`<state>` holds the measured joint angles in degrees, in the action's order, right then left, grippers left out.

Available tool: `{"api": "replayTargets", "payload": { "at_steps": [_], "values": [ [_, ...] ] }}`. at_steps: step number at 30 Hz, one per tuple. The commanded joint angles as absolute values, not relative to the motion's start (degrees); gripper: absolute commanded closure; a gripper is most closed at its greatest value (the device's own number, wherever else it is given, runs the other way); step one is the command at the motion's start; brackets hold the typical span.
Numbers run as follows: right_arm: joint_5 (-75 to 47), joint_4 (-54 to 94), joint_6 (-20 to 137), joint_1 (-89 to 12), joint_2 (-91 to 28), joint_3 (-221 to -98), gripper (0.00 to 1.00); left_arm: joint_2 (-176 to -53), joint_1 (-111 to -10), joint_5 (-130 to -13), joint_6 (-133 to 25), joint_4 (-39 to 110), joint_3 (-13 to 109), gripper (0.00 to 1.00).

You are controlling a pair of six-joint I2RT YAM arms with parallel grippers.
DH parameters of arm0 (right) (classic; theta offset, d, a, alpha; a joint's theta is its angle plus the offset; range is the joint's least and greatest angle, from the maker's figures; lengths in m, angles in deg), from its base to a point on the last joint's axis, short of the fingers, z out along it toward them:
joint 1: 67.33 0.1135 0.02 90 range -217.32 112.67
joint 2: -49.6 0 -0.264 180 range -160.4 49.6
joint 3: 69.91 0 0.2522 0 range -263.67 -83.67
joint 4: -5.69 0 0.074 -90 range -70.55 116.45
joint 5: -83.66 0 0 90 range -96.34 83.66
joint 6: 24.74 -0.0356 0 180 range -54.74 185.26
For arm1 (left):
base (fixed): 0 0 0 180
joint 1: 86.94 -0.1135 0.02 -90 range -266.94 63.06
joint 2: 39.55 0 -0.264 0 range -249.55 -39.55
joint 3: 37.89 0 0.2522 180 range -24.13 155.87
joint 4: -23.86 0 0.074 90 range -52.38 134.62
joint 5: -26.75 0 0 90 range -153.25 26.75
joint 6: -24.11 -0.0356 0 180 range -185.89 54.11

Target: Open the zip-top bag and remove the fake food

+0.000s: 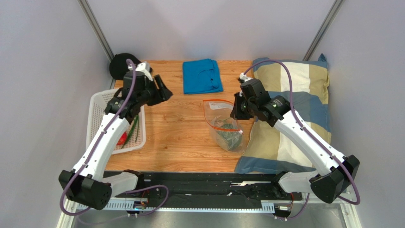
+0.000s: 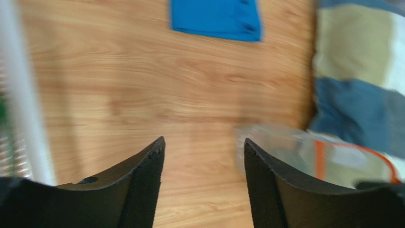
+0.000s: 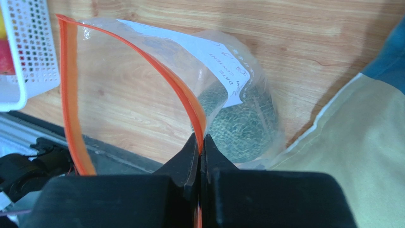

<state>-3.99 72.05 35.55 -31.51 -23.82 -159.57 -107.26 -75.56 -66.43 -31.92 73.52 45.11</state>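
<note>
The left wrist view is smeared, but the left gripper [image 2: 204, 152] has its jaws apart with nothing between them. The right gripper [image 3: 200, 142] is clenched on the orange strip [image 3: 69, 95] of the zip-top bag [image 3: 157, 57], crinkly clear plastic gaping on the wooden table [image 1: 180, 137]. Inside sits a knobbly grey-green ball [image 3: 240, 126]. In the white mesh basket [image 1: 95, 102] lies a red piece [image 1: 122, 138], probably a fruit, half hidden by the arm.

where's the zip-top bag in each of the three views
Top external: zip-top bag right of centre, beside the striped pillow.
Left wrist: zip-top bag blurred, at lower right.
Right wrist: zip-top bag fills centre left, orange zip edge pinched by right gripper.
Shared landmark: striped pillow, on the right in all three.
</note>
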Motion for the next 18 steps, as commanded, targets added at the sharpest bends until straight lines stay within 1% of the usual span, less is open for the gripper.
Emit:
{"api": "replayTargets", "payload": {
  "at_steps": [1,3,4,5,7,9,10,14,15,18],
  "values": [
    [-9.1,66.6,38.1,-31.7,-23.8,-162.4,1.0,-106.9,-65.0,-81.7,-29.1,62.6,48.5,0.37],
    [-10.1,64.5,38.9,-31.7,-24.1,-162.8,1.0,-108.4,-61.2,-84.5,-28.5,60.3,50.6,0.41],
    [-10.4,63.9,39.0,-31.7,-24.4,-162.9,1.0,-109.1,-57.7,-86.3,-27.8,58.8,51.3,0.45],
    [-10.3,62.6,39.0,-31.7,-24.6,-162.9,1.0,-109.8,-56.2,-86.6,-27.5,58.5,52.4,0.5],
    [-9.7,61.4,38.0,-31.7,-25.3,-162.7,1.0,-111.8,-51.6,-87.2,-29.0,58.1,53.5,0.53],
    [-7.7,61.4,36.0,-31.8,-25.9,-163.1,1.0,-114.4,-49.2,-86.2,-30.3,59.8,55.7,0.64],
    [-7.0,61.6,35.2,-31.6,-26.4,-163.2,1.0,-115.2,-47.3,-86.3,-30.6,61.0,56.2,0.67],
    [-6.4,59.9,31.3,-31.7,-26.1,-162.1,1.0,-117.2,-44.3,-85.2,-30.8,61.4,55.4,0.71],
    [-4.7,59.5,30.7,-31.6,-25.9,-161.6,1.0,-117.4,-44.1,-84.4,-30.6,61.5,55.1,0.71],
    [-5.1,57.4,28.5,-31.2,-24.9,-159.2,1.0,-118.7,-43.7,-81.8,-28.9,62.7,53.1,0.72]
  ]
}}
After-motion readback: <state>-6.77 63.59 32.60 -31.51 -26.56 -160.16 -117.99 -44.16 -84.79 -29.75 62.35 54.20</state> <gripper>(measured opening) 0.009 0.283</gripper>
